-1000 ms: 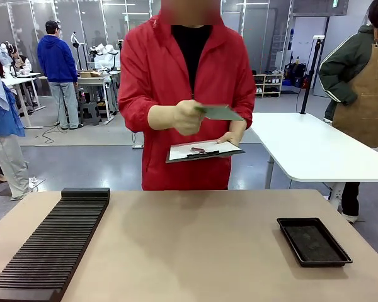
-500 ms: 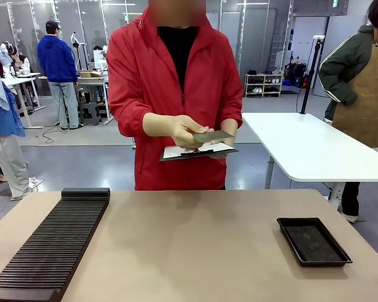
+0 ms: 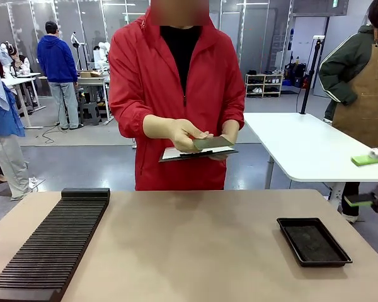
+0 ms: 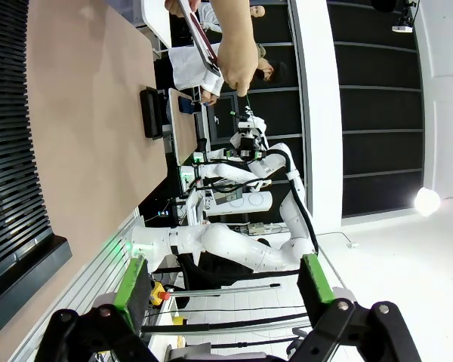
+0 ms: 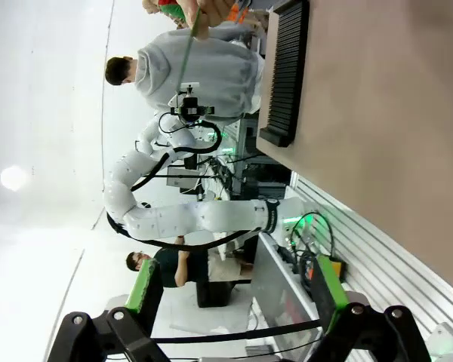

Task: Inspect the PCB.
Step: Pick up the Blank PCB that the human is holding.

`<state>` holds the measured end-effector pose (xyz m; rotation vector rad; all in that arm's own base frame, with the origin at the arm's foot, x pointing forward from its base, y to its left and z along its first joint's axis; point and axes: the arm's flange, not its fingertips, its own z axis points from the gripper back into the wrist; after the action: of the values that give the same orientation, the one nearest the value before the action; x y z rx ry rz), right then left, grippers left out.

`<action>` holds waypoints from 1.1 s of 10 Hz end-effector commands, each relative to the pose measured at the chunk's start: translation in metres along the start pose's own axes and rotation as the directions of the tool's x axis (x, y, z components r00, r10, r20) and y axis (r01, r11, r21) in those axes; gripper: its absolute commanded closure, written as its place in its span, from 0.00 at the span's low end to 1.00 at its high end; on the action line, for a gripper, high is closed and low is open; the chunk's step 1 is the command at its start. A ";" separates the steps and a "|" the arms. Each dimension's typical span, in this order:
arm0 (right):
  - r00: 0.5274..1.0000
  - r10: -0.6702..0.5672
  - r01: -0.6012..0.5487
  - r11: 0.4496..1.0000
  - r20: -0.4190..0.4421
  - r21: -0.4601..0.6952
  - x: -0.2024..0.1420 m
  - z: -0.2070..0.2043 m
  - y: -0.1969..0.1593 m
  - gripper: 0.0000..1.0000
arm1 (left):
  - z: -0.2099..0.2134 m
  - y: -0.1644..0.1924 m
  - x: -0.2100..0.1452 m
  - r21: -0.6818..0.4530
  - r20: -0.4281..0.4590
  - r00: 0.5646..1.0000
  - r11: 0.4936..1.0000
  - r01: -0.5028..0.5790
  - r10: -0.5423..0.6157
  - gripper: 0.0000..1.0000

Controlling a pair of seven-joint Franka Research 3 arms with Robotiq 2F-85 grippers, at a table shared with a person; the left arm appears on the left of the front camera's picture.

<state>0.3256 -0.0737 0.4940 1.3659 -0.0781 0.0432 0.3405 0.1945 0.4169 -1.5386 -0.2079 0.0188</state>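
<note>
Jaws spread, empty, on left gripper (image 4: 223, 279) and right gripper (image 5: 236, 283). PCB (image 3: 213, 143) well apart from both, pinched in person's hand (image 3: 179, 133) over clipboard (image 3: 176, 153).

An open lab hall: a long white worktable (image 3: 315, 151) at three o'clock, a cluttered grey workbench (image 3: 94, 80) at ten o'clock, and a grey polished floor (image 3: 82, 165).

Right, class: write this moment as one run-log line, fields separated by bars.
PCB: in person's hand, over clipboard | left gripper: open, empty | right gripper: open, empty | tray: on table
</note>
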 end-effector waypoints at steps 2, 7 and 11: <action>0.993 -0.111 0.111 0.994 -0.026 0.018 0.052 -0.047 0.025 0.00 | 0.001 -0.001 -0.003 -0.013 -0.006 1.000 1.000 -0.003 0.003 0.00; 0.983 -0.184 0.183 0.982 0.015 0.044 0.102 -0.142 0.048 0.00 | 0.001 -0.001 -0.003 -0.013 -0.006 1.000 1.000 -0.003 0.003 0.00; 0.985 -0.173 0.173 0.983 -0.013 0.059 0.112 -0.179 0.051 0.00 | 0.001 -0.001 -0.003 -0.013 -0.006 1.000 1.000 -0.003 0.003 0.00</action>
<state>0.4296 0.1014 0.5156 1.4120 0.0439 -0.0893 0.3404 0.1946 0.4168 -1.5395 -0.2077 0.0188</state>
